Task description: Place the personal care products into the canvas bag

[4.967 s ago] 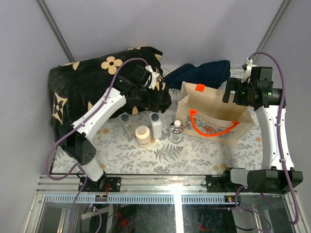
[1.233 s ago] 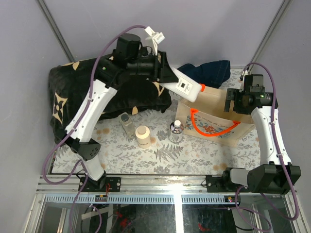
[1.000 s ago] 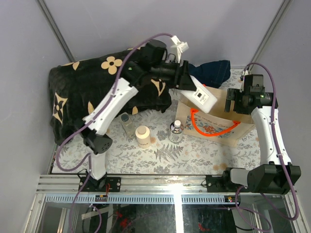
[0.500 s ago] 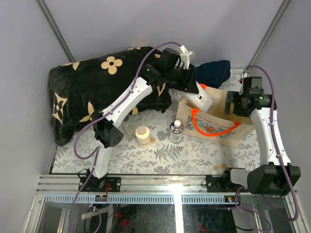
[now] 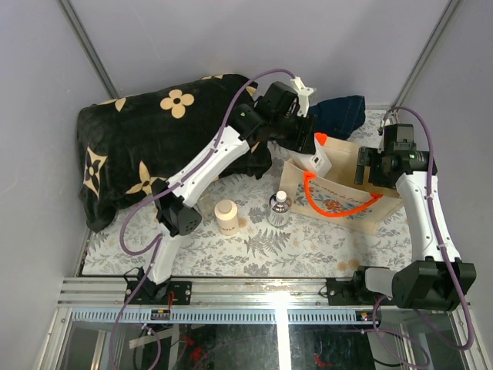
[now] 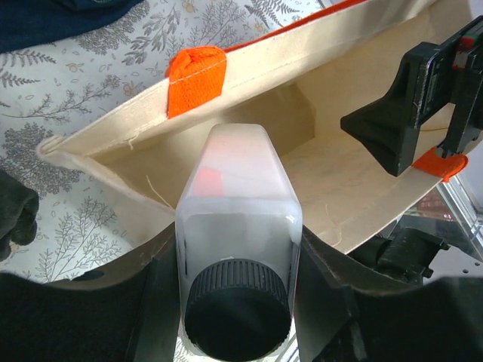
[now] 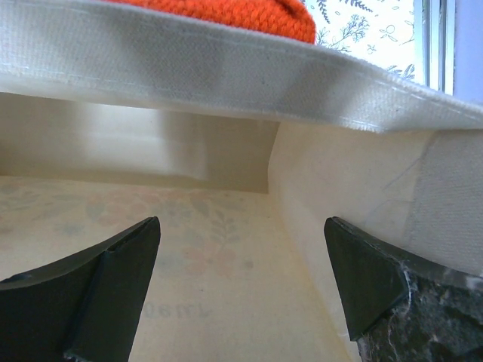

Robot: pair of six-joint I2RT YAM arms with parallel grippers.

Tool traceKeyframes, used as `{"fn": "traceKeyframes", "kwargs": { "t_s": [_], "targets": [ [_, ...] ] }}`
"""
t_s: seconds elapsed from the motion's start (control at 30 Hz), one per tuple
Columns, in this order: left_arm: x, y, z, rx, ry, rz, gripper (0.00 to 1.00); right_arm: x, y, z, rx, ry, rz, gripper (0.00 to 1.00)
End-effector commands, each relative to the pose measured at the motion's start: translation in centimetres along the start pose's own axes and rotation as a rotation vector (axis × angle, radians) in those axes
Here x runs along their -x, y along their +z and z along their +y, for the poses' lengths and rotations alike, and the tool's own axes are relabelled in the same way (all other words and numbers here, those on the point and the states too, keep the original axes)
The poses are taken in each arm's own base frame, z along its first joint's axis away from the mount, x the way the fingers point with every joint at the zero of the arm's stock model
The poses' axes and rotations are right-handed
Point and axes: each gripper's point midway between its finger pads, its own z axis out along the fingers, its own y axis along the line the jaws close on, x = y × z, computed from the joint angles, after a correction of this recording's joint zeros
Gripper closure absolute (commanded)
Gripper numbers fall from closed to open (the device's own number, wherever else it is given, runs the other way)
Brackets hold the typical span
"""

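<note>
Over on the left lies the black blanket [image 5: 146, 146] with its cream flowers, bunched up on the floral tablecloth [image 5: 254, 247]. In front of it the squat beige jar [image 5: 226, 215] stands upright on the cloth. Just to its right is the clear faceted bottle [image 5: 279, 210] with the white cap, also upright, near the bag's left end. The left arm's elbow blocks the spot beside the jar, so I can't make out the small clear bottle with the dark cap.

Now the action: the left arm reaches across the blanket, and the left gripper [image 5: 306, 150] has its fingers clamped on either side of the white bottle [image 6: 238, 204]. The bottle is tilted, dark cap toward the wrist and base aimed down into the open mouth of the canvas bag [image 5: 339, 202], right beside the orange tab [image 6: 196, 72]. The bag stands on the cloth with an orange handle [image 5: 339, 206] draped over its near side. Behind it the navy cloth [image 5: 339, 116] lies crumpled.

At the bag's right end, the right gripper [image 7: 234, 286] has its jaws spread wide, holding nothing and looking into the pale interior. I can't tell whether a finger touches the canvas.
</note>
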Motion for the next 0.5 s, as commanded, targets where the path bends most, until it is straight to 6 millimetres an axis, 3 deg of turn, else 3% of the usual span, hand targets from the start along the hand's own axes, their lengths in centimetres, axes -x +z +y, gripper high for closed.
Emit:
{"fn": "traceKeyframes", "kwargs": {
  "t_s": [0.0, 0.2, 0.47],
  "targets": [
    [3.8, -1.0, -4.5, -0.111, 0.076, -0.152, 1.00, 0.4, -0.4, 0.0, -0.005, 0.002, -0.037, 0.03],
    [2.6, 0.3, -6.6, -0.165, 0.103, -0.128, 1.00, 0.3, -0.2, 0.4, 0.015, 0.007, -0.038, 0.03],
    [-1.0, 3.5, -4.6, -0.057, 0.155, -0.050, 1.00, 0.4, 0.1, 0.3, 0.008, 0.006, -0.037, 0.03]
  ]
}}
